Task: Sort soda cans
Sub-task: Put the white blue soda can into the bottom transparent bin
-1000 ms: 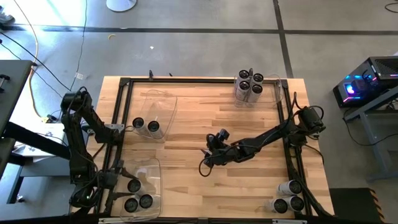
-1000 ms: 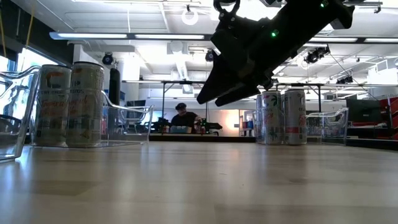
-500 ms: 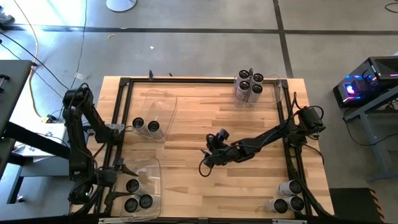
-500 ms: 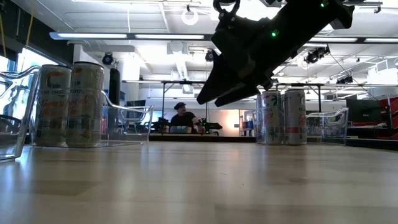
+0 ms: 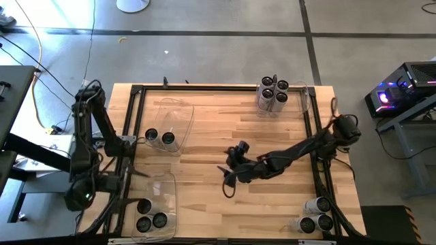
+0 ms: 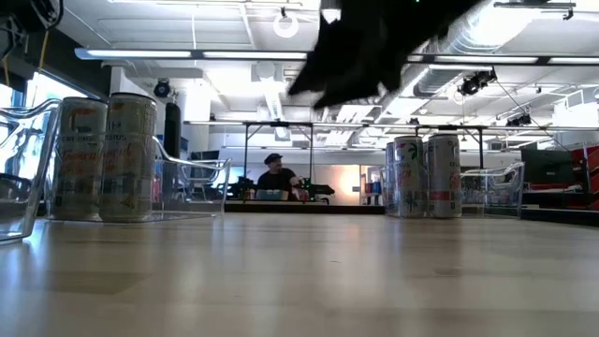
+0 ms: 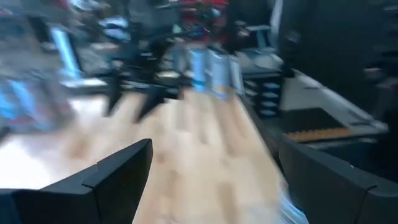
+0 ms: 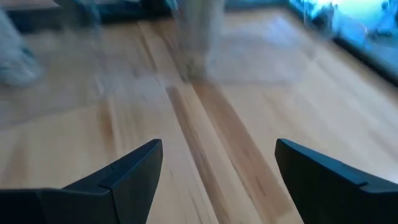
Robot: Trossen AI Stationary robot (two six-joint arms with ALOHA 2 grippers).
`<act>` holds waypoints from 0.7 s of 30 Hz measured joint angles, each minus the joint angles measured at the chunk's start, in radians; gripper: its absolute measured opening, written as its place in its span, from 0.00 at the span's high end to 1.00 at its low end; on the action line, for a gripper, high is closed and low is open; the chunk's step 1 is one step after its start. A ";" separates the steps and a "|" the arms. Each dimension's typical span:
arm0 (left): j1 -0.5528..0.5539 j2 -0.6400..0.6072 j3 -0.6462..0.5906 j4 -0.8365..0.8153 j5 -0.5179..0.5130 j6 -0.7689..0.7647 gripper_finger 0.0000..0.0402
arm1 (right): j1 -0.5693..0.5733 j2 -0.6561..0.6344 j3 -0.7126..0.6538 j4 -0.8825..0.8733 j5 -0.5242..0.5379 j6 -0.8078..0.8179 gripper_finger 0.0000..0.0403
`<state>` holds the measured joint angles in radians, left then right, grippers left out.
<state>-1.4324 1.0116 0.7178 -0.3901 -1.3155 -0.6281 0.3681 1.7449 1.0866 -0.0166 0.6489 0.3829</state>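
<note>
Soda cans stand upright in groups. Three are in the clear near-left bin [image 5: 155,194], two [image 5: 159,138] by the clear far-left bin [image 5: 176,116], several [image 5: 272,90] at the far right, and three [image 5: 317,216] at the near right corner. My left gripper [image 5: 133,175] hangs open above the table's left edge, beside the near-left bin, with nothing between its fingers [image 7: 214,162]. My right gripper [image 5: 225,180] is open over the middle of the table, well above the wood [image 8: 219,155]. It is empty too.
A black frame [image 5: 129,122] runs around the wooden table top. In the low view, cans in a clear bin [image 6: 103,159] stand at the left, two more cans [image 6: 423,176] at the right, and a person [image 6: 276,173] sits far behind. The table's middle is bare wood.
My left gripper has risen from the cans in the near-left bin and shifted a little toward the table's far side, and its arm has straightened upward. My right gripper has gone up, nearly out of the low view. One can in the near-left bin has shifted slightly.
</note>
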 joint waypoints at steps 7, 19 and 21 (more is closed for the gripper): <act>0.257 -0.091 0.003 0.005 0.063 0.212 0.14 | 0.075 -0.126 0.144 -0.291 0.020 -0.060 0.24; 0.738 -0.022 0.002 0.492 0.578 0.735 0.14 | 0.253 -0.137 0.628 -1.496 -0.384 0.858 0.24; 0.789 0.014 0.002 0.568 0.580 0.742 0.14 | 0.281 -0.138 0.623 -1.560 -0.431 1.005 0.24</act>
<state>-0.6433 1.0257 0.7197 0.1775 -0.7355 0.1134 0.6487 1.6068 1.7098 -1.5768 0.2181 1.3878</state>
